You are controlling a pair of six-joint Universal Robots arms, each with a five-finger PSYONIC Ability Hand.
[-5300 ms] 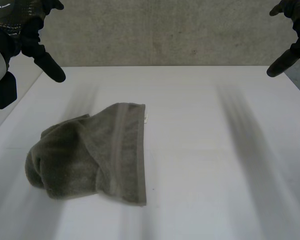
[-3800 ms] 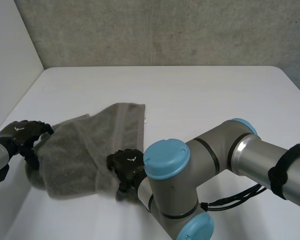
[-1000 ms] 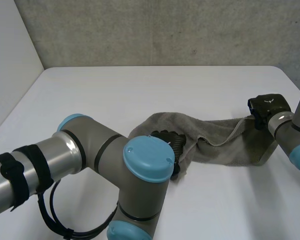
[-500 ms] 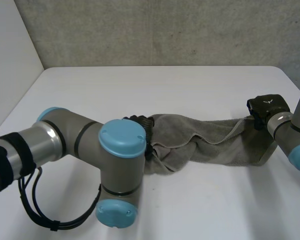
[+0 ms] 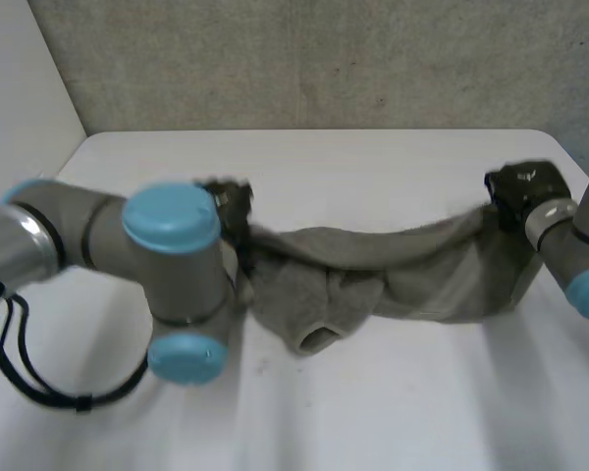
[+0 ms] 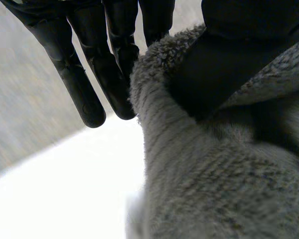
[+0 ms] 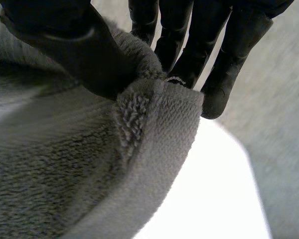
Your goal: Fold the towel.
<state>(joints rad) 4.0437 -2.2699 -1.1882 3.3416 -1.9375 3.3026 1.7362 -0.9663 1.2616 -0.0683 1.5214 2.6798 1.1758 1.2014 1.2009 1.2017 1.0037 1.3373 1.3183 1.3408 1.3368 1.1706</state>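
White table [image 5: 393, 412] before a concrete wall [image 5: 324, 59], with the grey towel [image 5: 393, 265] strung in a sagging band across it. The left hand [image 5: 226, 204] pinches the towel's left end between thumb and fingers. The right hand [image 5: 520, 186] pinches the towel's right end likewise.

We're seeing the grey terry towel [image 5: 393, 263] hanging stretched out over the table [image 5: 373, 157], both ends lifted, its bunched middle sagging onto the table's centre.
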